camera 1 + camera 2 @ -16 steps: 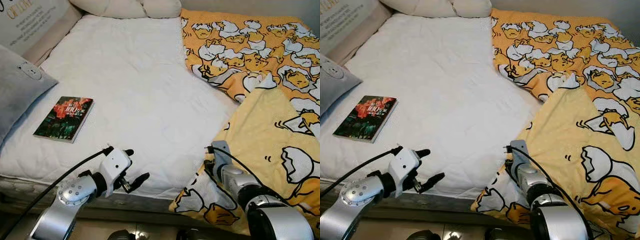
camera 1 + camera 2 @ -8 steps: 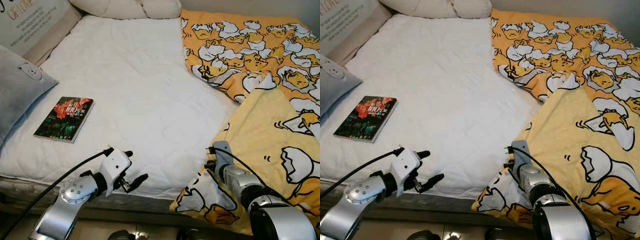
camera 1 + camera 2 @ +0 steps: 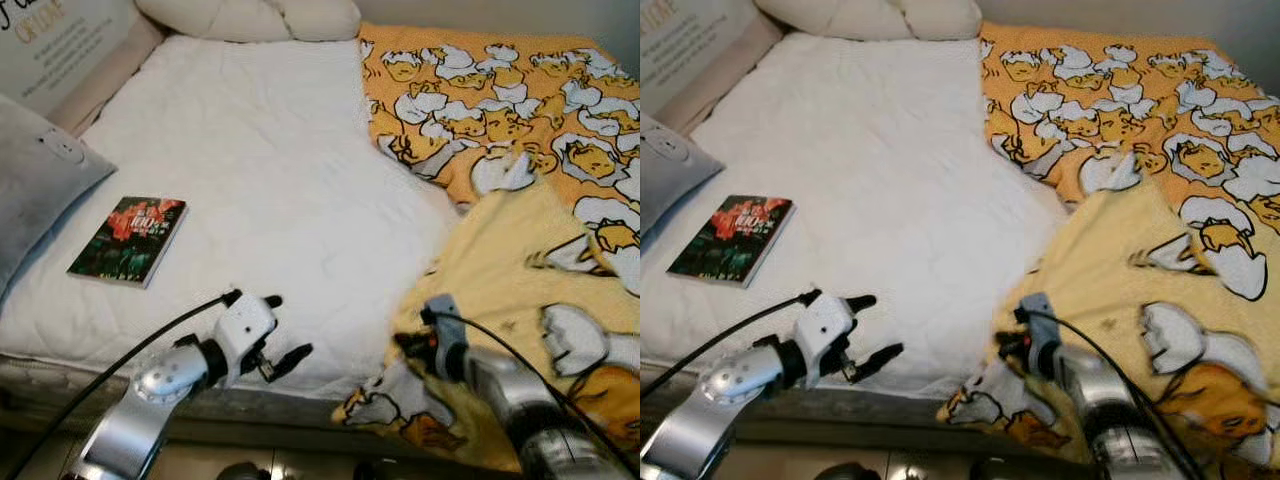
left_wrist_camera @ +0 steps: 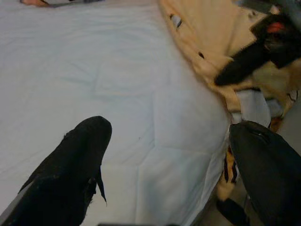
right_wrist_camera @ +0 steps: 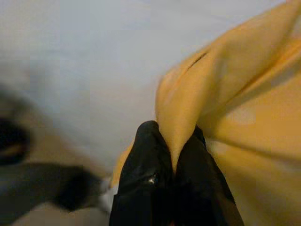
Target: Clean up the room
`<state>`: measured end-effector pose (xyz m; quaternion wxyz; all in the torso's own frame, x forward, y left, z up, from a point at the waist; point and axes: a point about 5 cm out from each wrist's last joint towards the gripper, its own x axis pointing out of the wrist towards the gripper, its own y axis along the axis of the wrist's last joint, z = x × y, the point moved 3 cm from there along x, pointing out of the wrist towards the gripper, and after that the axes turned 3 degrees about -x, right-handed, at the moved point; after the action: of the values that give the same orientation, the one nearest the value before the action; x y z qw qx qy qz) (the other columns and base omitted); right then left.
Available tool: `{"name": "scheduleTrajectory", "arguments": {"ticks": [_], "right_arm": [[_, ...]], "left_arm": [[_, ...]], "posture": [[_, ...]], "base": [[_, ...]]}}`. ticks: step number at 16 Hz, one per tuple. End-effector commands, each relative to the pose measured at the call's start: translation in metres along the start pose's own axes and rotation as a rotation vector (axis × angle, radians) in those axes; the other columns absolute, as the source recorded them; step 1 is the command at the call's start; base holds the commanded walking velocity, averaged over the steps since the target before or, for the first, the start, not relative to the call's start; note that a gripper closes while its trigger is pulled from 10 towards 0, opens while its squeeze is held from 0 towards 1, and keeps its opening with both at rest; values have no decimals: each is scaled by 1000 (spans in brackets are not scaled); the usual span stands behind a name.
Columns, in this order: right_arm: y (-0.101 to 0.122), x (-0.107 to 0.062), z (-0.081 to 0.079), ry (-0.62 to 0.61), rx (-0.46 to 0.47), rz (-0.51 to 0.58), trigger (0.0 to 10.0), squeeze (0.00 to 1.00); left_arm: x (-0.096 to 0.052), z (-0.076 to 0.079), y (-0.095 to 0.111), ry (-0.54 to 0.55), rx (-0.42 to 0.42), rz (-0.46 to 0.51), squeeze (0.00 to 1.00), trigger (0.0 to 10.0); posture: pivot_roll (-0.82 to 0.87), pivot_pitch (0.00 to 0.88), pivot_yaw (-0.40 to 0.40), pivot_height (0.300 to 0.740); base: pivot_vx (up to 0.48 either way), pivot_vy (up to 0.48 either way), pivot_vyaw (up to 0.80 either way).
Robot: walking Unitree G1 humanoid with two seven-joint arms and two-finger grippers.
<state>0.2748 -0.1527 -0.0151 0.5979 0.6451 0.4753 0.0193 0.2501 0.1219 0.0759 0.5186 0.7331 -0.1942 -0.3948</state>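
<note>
A yellow-orange duvet [image 3: 520, 150] printed with egg-cartoon figures covers the right half of a white mattress [image 3: 260, 170]; its near part is folded back, pale yellow side up. My right gripper [image 3: 405, 345] is shut on the duvet's near edge [image 5: 181, 113] at the bed's front, a fold of cloth pinched between its black fingers [image 5: 146, 179]. Open and holding nothing, my left gripper [image 3: 285, 330] hovers over the mattress's front edge, left of the right one. A dark book [image 3: 128, 239] with a red cover picture lies on the mattress at the left.
A grey pillow [image 3: 35, 180] rests at the left edge. Cream pillows [image 3: 250, 15] lie at the head of the bed. A beige headboard panel with lettering [image 3: 60, 45] runs along the far left. Below the bed's front edge is the floor [image 3: 300, 460].
My right gripper has pulled the duvet edge left and nearer, bunching the folded part. The left gripper has shifted slightly right. The camera has tilted a little.
</note>
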Motion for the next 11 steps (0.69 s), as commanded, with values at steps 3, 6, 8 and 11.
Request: {"name": "scheduleTrajectory", "arguments": {"ticks": [3, 6, 8, 11], "right_arm": [[15, -36, -66, 468, -193, 37, 0, 0], [-46, -84, -86, 656, -429, -301, 0, 0], [-48, -72, -76, 530, -444, -289, 10000, 0], [-27, -56, -66, 380, -385, -211, 10000, 1000]], "left_arm": [[-2, 5, 1, -34, 5, -11, 0, 10000], [1, 8, 1, -51, 4, -16, 0, 10000], [1, 8, 1, -55, 3, -16, 0, 10000], [4, 6, 0, -57, 6, -18, 0, 10000]], "posture": [[11, 23, 16, 740], [4, 41, 20, 740], [3, 38, 24, 740], [-1, 27, 34, 740]], "base": [[0, 0, 0], [0, 0, 0], [0, 0, 0], [0, 0, 0]]}}
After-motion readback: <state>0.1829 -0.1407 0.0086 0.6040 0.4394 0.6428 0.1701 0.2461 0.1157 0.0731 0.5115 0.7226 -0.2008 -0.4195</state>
